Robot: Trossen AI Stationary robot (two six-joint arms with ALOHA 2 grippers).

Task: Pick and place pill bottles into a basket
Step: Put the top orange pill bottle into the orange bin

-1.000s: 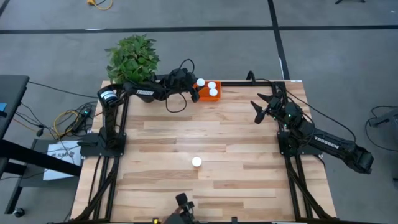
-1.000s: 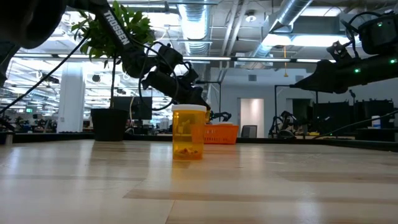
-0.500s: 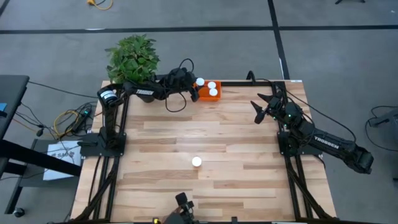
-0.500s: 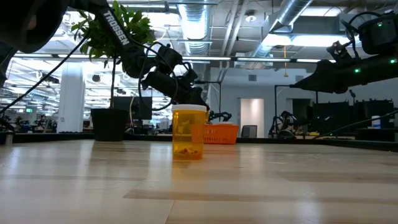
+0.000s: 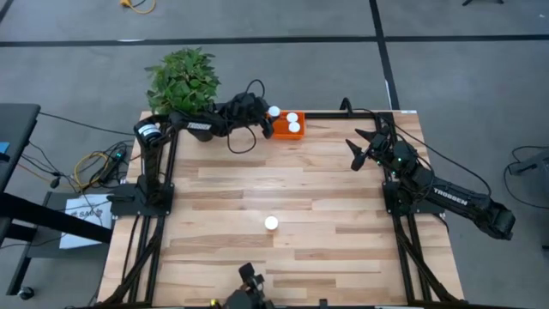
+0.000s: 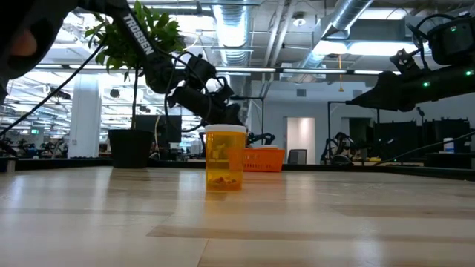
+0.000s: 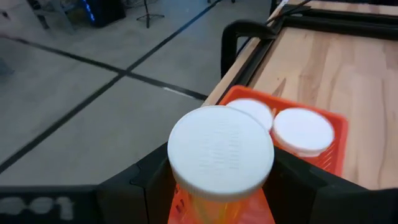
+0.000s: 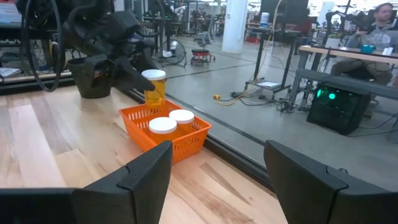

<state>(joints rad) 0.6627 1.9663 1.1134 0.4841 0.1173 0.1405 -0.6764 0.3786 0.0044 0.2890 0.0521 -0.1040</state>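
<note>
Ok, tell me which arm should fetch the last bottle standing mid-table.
Right, probably. The right gripper hangs open and empty, while the left gripper holds a pill bottle above the basket. The lone bottle stands about midway between both.

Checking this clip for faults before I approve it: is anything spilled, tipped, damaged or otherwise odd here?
Nothing stands out. The left end effector holds a pill bottle upright over the basket, where two bottles stand; another bottle stands upright mid-table. The right end effector waits open, apart.
</note>
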